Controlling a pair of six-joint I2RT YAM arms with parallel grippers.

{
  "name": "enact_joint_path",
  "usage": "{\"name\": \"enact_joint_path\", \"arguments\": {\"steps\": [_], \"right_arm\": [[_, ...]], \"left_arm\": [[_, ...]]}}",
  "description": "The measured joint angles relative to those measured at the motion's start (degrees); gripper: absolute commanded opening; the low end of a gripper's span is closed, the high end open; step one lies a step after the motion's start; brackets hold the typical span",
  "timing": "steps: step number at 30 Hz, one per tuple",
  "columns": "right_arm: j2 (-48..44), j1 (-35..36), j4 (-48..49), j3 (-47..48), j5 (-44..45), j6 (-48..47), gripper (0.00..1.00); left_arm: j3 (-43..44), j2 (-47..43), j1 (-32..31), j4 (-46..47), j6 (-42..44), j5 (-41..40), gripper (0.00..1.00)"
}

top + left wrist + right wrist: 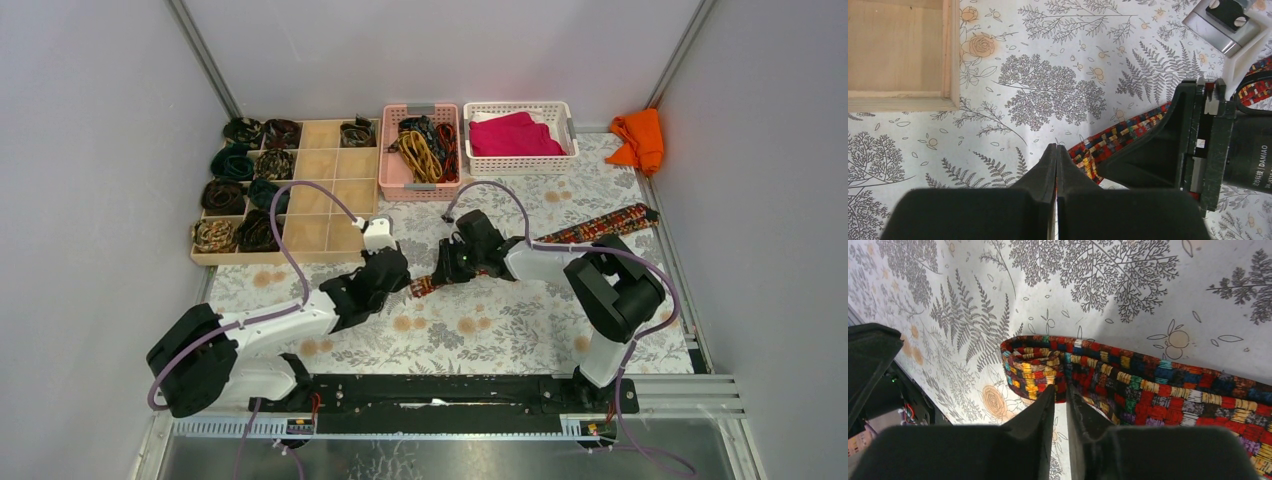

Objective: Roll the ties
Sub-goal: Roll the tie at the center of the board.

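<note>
A red-orange-and-dark patterned tie (600,224) lies slantwise across the flowered table, its narrow end (1030,365) folded over into a small first turn. My right gripper (1061,391) sits at that end, its jaws a narrow gap apart with the near edge of the folded tie between the tips. My left gripper (1056,148) is shut and holds nothing; it rests just left of the tie's end (1098,150), close to the right wrist. In the top view both grippers, left (397,262) and right (446,272), meet at mid-table.
A wooden compartment tray (318,232) at the back left holds several rolled ties. A pink basket (420,189) with loose ties and a white basket (520,165) with a magenta cloth (510,135) stand behind. An orange cloth (640,138) lies back right.
</note>
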Motion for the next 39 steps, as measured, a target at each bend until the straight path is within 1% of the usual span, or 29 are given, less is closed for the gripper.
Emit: {"name": "enact_joint_path", "arguments": {"steps": [9,15,23,26,34,36,39], "right_arm": [[1.8,0.3,-2.3,2.7,0.9,-1.0,0.13],[4.0,1.0,-4.1,4.6,1.2,-1.5,0.09],[3.8,1.9,-6.6,5.7,4.0,-2.7,0.09],[2.1,2.1,-7.3,5.6,5.1,-3.0,0.1],[-8.4,3.6,-4.9,1.5,6.3,-2.5,0.11],[-9.9,4.5,-3.9,-0.3,6.3,-2.0,0.15],[-10.1,6.3,-4.3,-1.4,7.0,-1.9,0.27]], "left_arm": [[1.6,1.0,0.0,-0.2,0.6,-1.0,0.0],[3.4,4.8,0.0,-0.5,0.7,-1.2,0.0],[4.9,11.1,1.0,-0.8,0.7,0.0,0.0],[6.3,13.3,2.9,-1.0,0.9,0.8,0.0],[10.1,18.9,7.9,-0.8,2.4,2.3,0.0],[10.1,20.3,8.3,-0.8,2.4,3.1,0.0],[10.0,21.1,8.4,-1.1,2.1,4.1,0.0]]}}
